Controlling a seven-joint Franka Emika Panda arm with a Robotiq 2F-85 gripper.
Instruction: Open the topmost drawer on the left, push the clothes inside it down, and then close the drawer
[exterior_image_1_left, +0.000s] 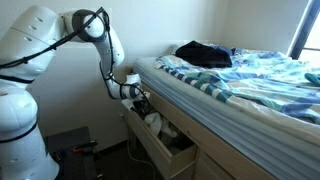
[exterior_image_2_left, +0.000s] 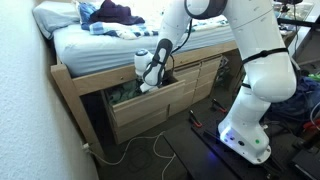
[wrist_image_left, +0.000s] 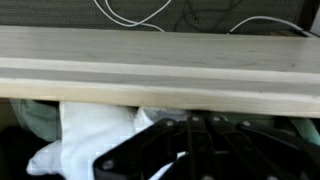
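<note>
The topmost drawer (exterior_image_2_left: 150, 108) under the bed (exterior_image_1_left: 240, 85) is found pulled out in both exterior views. The hand (exterior_image_2_left: 150, 82) is positioned in its open top, apparently touching the clothes (exterior_image_1_left: 153, 122) piled inside. In the wrist view, white cloth (wrist_image_left: 90, 135) and a pale green garment (wrist_image_left: 30, 112) are recorded below a pale wooden board (wrist_image_left: 160, 65), with the hand seen as a dark blur at the bottom edge. Its fingers are together. A dark garment (exterior_image_1_left: 203, 53) is noted on the bedding, and a white cable (exterior_image_2_left: 150, 145) on the floor.
</note>
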